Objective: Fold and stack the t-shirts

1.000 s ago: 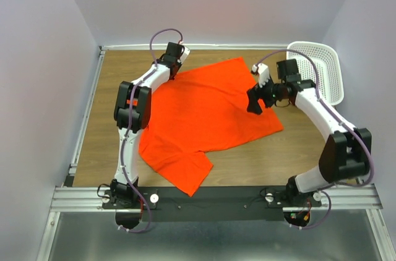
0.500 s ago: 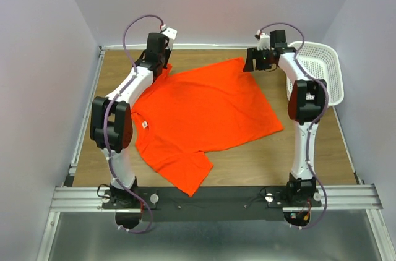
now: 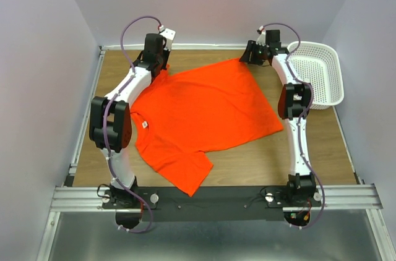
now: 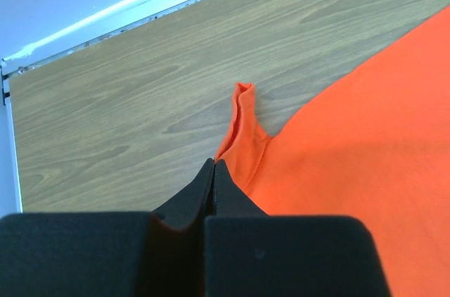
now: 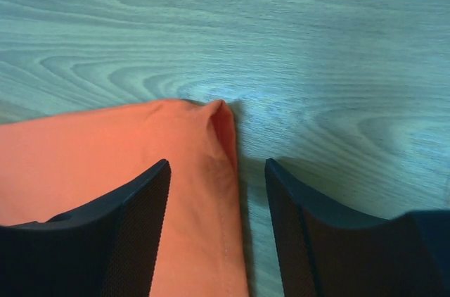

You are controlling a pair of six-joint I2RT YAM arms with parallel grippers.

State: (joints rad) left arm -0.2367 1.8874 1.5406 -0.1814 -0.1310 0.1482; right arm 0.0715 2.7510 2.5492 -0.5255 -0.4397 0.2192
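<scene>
The orange-red t-shirt point(image 3: 204, 112) lies spread flat on the wooden desk point(image 3: 247, 162), filling the middle of the top view. One short sleeve points toward the lower centre of the frame, nearest the arm bases. A small white neck label point(image 3: 145, 124) shows at the collar, at the shirt's left edge beside the left arm.

Farther back, each arm reaches to a far corner of the shirt. At the upper left, the left end effector point(image 4: 213, 170) is clenched. Its fingers are pressed together on the fabric edge, and a small folded tip of cloth sticks out above the wood just beyond them. At the upper centre-right, the right end effector point(image 5: 218, 167) is released. Its fingers stand apart on either side of the shirt's corner, one over the cloth and one over bare wood.

A white lattice basket point(image 3: 318, 75) sits at the far right, near the right arm.
</scene>
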